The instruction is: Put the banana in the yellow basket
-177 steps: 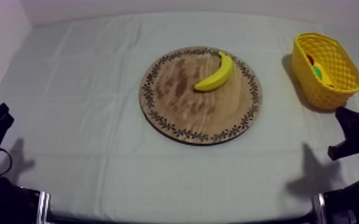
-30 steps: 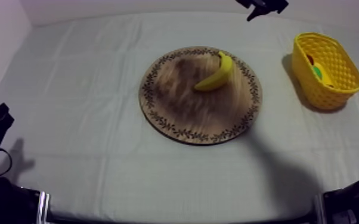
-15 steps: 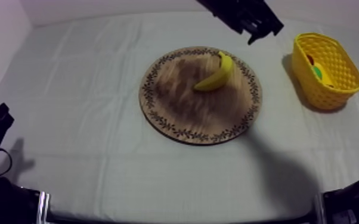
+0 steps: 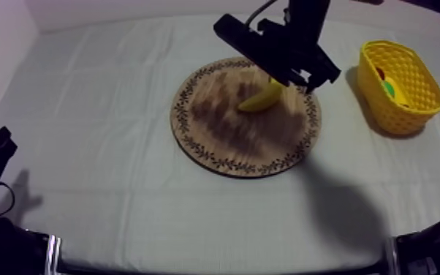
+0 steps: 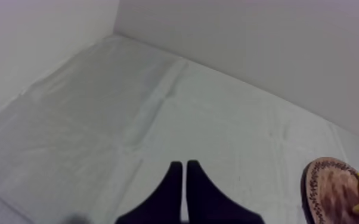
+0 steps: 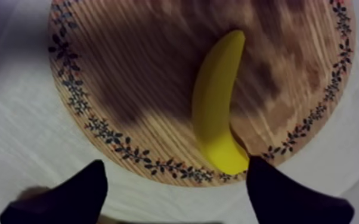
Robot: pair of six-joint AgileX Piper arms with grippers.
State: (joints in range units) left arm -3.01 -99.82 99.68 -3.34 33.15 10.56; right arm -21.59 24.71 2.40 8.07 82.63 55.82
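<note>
- Basket (image 4: 384,110) first: it stands at my right edge of the table (image 4: 84,168), and a red bit and a green bit show inside it (can't tell what they are).
- The banana (image 6: 214,119) isn't in it. It lies on the board (image 6: 140,89), running from the patterned rim at the back in toward the board's middle.
- My right gripper (image 6: 176,176) hangs over that rim, fingers spread wide with nothing between them, one tip just beside the banana's end.
- My left gripper (image 5: 185,170) sits low over bare cloth, fingers pressed together in a wedge, well apart from the board.
- Room to move: there's open cloth between the board and the basket, and a wide bare stretch on my left.
</note>
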